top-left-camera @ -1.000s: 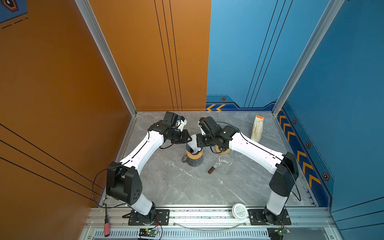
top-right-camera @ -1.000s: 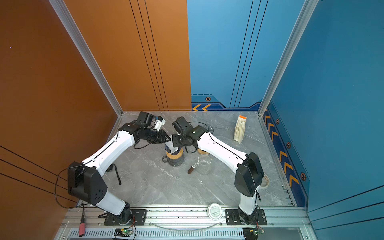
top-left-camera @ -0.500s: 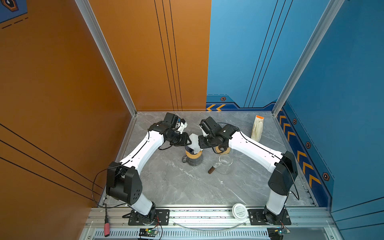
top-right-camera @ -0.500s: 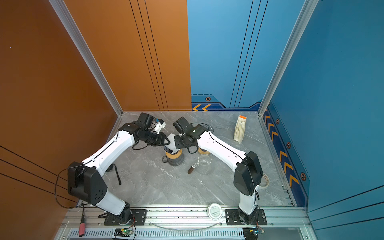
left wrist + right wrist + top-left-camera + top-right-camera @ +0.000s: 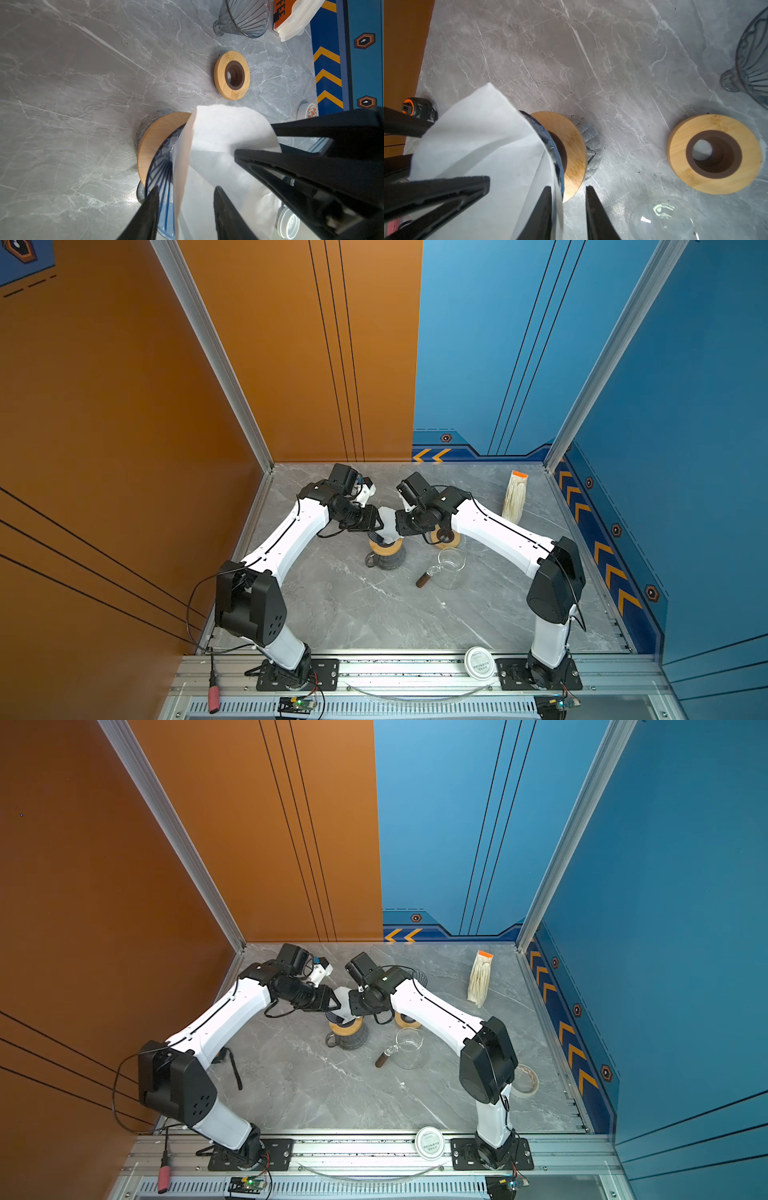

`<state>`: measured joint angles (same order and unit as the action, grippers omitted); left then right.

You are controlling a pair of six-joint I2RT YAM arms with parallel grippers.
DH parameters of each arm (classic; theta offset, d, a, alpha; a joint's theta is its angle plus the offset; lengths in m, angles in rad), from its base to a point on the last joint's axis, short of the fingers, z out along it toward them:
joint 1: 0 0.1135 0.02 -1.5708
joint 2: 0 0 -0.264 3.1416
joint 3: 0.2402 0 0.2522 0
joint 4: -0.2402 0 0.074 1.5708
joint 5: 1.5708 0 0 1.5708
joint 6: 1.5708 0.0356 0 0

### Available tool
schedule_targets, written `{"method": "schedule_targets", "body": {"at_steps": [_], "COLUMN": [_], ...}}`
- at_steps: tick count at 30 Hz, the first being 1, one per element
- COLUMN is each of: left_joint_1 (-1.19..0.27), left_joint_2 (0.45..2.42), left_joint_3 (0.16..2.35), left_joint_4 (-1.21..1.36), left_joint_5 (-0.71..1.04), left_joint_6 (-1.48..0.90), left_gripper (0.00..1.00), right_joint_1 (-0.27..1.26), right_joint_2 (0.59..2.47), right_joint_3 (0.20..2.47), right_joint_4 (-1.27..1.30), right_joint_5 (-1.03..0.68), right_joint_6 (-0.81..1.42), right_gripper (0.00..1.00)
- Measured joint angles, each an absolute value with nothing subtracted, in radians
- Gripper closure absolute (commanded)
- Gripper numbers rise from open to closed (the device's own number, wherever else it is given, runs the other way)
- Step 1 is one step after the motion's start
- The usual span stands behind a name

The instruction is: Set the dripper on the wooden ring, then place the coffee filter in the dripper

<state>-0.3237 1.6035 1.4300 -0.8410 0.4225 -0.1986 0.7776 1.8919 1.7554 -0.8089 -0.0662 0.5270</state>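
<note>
Shelled in smooth white along the links of the left arm (image 5: 291, 535) and right arm (image 5: 498, 535); black at every joint. Boxy and black at the shoulders, pierced with small round holes on the left one. Threaded with thin black cables (image 5: 187, 608) down the white shells, looped loose by the left shoulder. Bolted through flat black base plates (image 5: 324, 672) with silver screws. Tipped with matte black fingers (image 5: 224, 214), tapering to narrow points.
</note>
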Motion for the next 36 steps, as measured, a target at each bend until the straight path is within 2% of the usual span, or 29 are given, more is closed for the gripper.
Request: {"method": "schedule_targets", "body": {"at_steps": [13,23,36], "left_joint_1": [-0.328,-0.328,-0.342], "left_joint_2": [1.607,1.607,1.639], "left_joint_3": [1.497,1.485,1.485], "left_joint_4": [-0.857,-0.88,-0.896], "left_joint_5": [0.415,0.398,0.387], "left_joint_6": [-0.199,-0.198,-0.198], "left_gripper": [0.5,0.51,0.51], "right_joint_1": [0.778,0.778,0.773], "right_joint_2": [1.893,1.893,1.946], "right_joint_3": [1.766,1.766,1.838], "right_joint_4": [-0.824,-0.831,-0.867], "right_joint_5": [-0.069,-0.069,-0.076], "right_joint_6": [0.52,0.513,0.512], "right_gripper": [0.69,0.62,0.63]}}
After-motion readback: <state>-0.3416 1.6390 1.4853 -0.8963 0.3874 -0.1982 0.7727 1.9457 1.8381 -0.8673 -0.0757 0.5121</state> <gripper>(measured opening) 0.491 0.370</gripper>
